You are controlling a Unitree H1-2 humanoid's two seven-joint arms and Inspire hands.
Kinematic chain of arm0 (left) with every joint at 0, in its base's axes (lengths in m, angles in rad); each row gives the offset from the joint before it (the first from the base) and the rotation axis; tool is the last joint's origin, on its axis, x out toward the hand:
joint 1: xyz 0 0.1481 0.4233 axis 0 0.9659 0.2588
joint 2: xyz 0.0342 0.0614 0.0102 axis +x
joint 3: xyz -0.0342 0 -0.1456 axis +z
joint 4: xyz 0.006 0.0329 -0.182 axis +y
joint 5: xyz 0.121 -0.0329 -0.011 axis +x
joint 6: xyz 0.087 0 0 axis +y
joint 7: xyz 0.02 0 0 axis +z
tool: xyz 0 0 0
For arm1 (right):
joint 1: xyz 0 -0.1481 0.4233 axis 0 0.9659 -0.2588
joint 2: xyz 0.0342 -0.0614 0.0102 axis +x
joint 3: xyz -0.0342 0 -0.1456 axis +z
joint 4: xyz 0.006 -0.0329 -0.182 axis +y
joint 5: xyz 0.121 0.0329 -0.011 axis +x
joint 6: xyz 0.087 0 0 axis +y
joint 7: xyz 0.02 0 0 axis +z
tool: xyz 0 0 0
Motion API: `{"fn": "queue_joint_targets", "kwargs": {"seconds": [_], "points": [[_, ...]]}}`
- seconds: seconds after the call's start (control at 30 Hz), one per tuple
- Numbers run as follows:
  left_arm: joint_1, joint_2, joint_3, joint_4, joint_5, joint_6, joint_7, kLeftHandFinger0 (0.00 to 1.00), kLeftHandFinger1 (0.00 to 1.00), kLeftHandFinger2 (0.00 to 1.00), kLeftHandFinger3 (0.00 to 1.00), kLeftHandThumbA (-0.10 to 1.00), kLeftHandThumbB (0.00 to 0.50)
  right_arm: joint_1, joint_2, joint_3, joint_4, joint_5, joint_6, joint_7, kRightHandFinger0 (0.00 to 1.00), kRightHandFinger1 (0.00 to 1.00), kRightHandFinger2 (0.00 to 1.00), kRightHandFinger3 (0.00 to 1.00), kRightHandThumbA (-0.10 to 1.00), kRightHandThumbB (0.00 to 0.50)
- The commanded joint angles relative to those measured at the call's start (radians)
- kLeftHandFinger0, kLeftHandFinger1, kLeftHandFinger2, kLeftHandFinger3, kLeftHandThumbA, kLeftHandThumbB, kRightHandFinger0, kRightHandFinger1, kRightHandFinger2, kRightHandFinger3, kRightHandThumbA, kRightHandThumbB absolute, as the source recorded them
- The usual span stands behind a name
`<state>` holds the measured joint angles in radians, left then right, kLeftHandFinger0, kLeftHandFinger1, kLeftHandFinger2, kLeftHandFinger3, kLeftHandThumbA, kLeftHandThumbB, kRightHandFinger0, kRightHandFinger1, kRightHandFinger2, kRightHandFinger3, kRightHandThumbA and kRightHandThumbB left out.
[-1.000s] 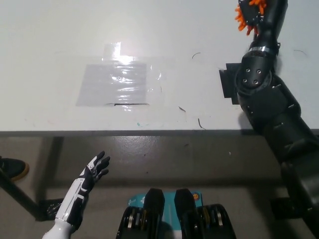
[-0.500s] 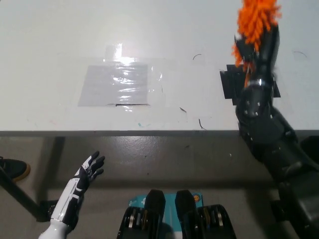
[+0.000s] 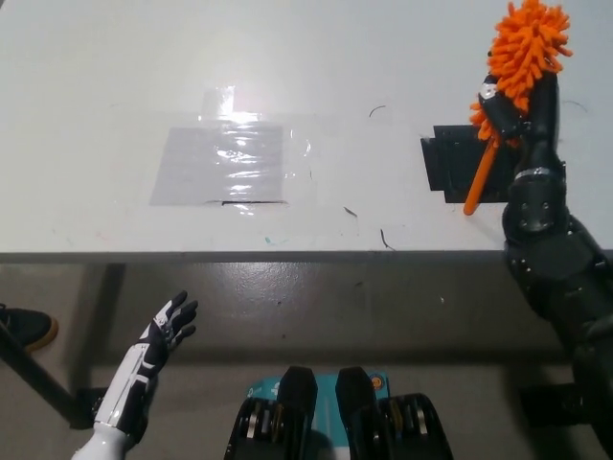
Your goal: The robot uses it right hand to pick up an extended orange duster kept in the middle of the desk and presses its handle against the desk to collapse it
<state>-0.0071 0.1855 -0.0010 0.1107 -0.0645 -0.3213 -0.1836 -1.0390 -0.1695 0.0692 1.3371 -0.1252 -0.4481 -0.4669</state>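
Right hand (image 3: 522,105), fingers wrapped round the duster (image 3: 525,48), has swung it upright, handle (image 3: 481,174) now pressed down on the desk (image 3: 96,96) at the right; left hand (image 3: 165,331) hangs spread below the near edge

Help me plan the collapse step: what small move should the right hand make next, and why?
Probably push straight down. The right hand grips the orange duster head-up, and the orange handle slants down with its tip at the desk by the black patch. Pressing along the handle should collapse it. The left hand rests open below the desk edge.
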Motion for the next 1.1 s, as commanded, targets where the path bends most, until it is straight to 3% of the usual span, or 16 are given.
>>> {"fn": "queue_joint_targets", "kwargs": {"seconds": [0.0,0.13,0.2,0.23,0.27,0.33,0.4,0.43,0.47,0.53,0.6,0.67,0.73,0.8,0.97,1.07], "points": [[-0.003,0.008,0.008,-0.044,-0.013,-0.022,-0.001,1.0,1.0,1.0,1.0,1.0,0.176,0.067,-0.004,-0.004,0.112,0.031,0.35,0.344,0.0,0.24,0.62,0.41,-0.1,0.109],[-0.004,0.007,0.011,-0.044,0.0,-0.027,0.006,1.0,1.0,1.0,1.0,1.0,0.191,0.071,-0.005,0.02,0.109,0.013,0.332,0.373,0.0,0.25,0.65,0.37,-0.1,0.078],[-0.004,0.007,0.01,-0.043,-0.001,-0.025,0.005,1.0,1.0,1.0,1.0,1.0,0.191,0.066,-0.002,0.018,0.101,0.015,0.303,0.348,0.0,0.33,0.71,0.31,-0.1,0.072],[-0.002,0.007,0.01,-0.043,-0.004,-0.026,0.003,1.0,1.0,1.0,1.0,1.0,0.185,0.06,-0.002,0.022,0.094,0.009,0.271,0.322,0.0,0.38,0.76,0.37,-0.1,0.088],[0.0,0.005,0.011,-0.046,-0.004,-0.021,0.005,1.0,1.0,1.0,1.0,1.0,0.191,0.047,-0.008,0.032,0.086,-0.004,0.22,0.292,0.0,0.42,0.79,0.49,-0.1,0.08],[0.001,0.007,0.011,-0.048,-0.006,-0.018,0.003,1.0,1.0,1.0,1.0,1.0,0.186,0.004,-0.021,0.027,0.068,0.0,0.154,0.254,0.02,0.45,0.78,0.56,-0.1,0.09],[0.001,0.007,0.011,-0.047,-0.011,-0.019,-0.001,1.0,1.0,1.0,1.0,1.0,0.185,-0.038,-0.03,0.033,0.054,-0.01,0.159,0.217,0.08,0.5,0.82,0.63,-0.1,0.092],[0.001,0.008,0.011,-0.046,-0.009,-0.021,-0.001,1.0,1.0,1.0,1.0,1.0,0.178,-0.062,-0.036,0.026,0.037,-0.004,0.16,0.213,0.13,0.54,0.85,0.73,-0.1,0.079],[0.002,0.008,0.011,-0.051,-0.006,-0.016,0.001,1.0,1.0,1.0,1.0,1.0,0.177,-0.102,-0.048,0.022,0.012,-0.001,0.139,0.198,0.16,0.5,0.81,0.73,-0.1,0.088],[0.001,0.008,0.012,-0.049,-0.004,-0.02,0.001,1.0,1.0,1.0,1.0,1.0,0.18,-0.16,-0.069,0.045,-0.035,-0.037,0.082,0.159,0.0,0.33,0.71,0.69,-0.1,0.098],[-0.002,0.007,0.012,-0.048,0.0,-0.018,0.004,1.0,1.0,1.0,1.0,1.0,0.189,-0.214,-0.097,0.1,-0.066,-0.107,0.037,0.117,0.0,0.29,0.67,0.66,-0.1,0.106],[-0.007,0.01,0.012,-0.046,0.0,-0.017,0.002,1.0,1.0,1.0,1.0,1.0,0.189,-0.263,-0.115,0.142,-0.091,-0.148,0.034,0.11,0.0,0.24,0.62,0.59,-0.1,0.114],[-0.01,0.011,0.011,-0.043,0.006,-0.015,0.003,1.0,1.0,1.0,1.0,1.0,0.195,-0.294,-0.13,0.195,-0.114,-0.208,0.063,0.087,0.0,0.25,0.63,0.58,-0.1,0.136],[-0.009,0.013,0.012,-0.039,0.0,-0.026,-0.001,1.0,1.0,1.0,1.0,1.0,0.176,-0.326,-0.14,0.249,-0.108,-0.255,0.062,0.07,0.0,0.18,0.58,0.56,-0.1,0.146],[-0.006,0.016,0.011,-0.046,0.0,-0.018,-0.003,1.0,1.0,1.0,1.0,1.0,0.167,-0.356,-0.148,0.35,-0.062,-0.311,0.027,0.069,0.0,0.24,0.71,0.72,-0.1,0.114],[-0.006,0.014,0.012,-0.051,-0.001,-0.012,-0.002,1.0,1.0,1.0,1.0,1.0,0.139,-0.366,-0.146,0.428,-0.037,-0.372,0.058,0.067,0.0,0.32,0.79,0.74,-0.1,0.153]]}}
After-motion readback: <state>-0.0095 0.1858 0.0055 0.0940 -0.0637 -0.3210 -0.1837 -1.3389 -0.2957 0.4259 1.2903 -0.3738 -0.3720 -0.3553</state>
